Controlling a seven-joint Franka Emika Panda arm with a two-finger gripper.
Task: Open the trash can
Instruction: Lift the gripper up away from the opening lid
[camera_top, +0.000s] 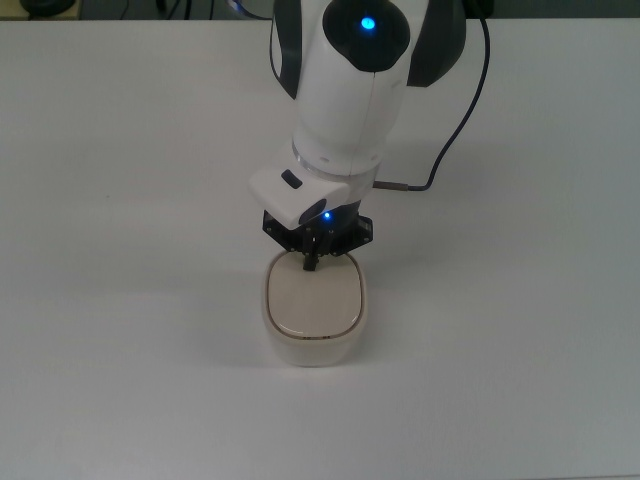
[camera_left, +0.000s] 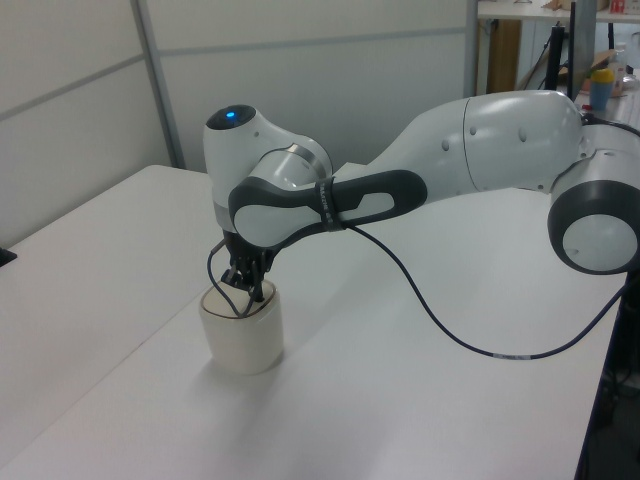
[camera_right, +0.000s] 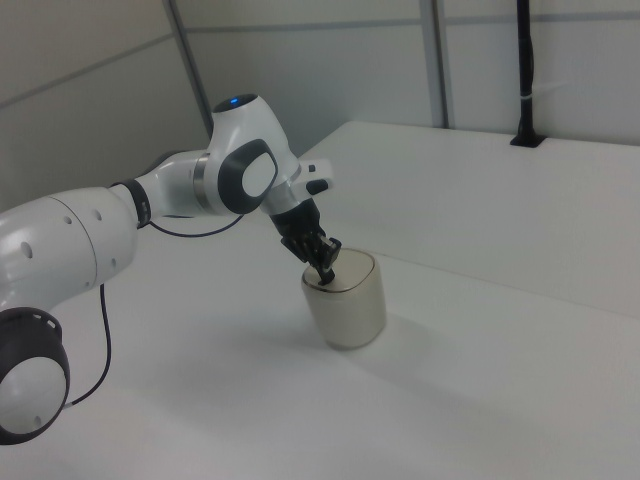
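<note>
Pressing on the lid's far edge is what the pose suggests in the top view: the gripper (camera_top: 311, 262) is set directly over the rim of the trash can (camera_top: 314, 308) nearest the arm, and the rest of the bin extends away from the fingertips toward the top view's bottom. The lid is seen flat and closed. The 2 fingers are read as drawn together into 1 dark tip, with nothing clamped between them. A black cable (camera_top: 462, 120) is trailed behind the wrist across the table (camera_top: 120, 200).

From the left view, the gripper (camera_left: 250, 290) is held pointing down, its tip at the top of the trash can (camera_left: 242, 335), which is stood directly beneath it. The forearm is stretched almost level, the wrist bent sharply downward.

From the right view, the gripper (camera_right: 324, 268) is tilted slightly, touching or just above the lid edge of the trash can (camera_right: 346, 298); contact cannot be confirmed.
</note>
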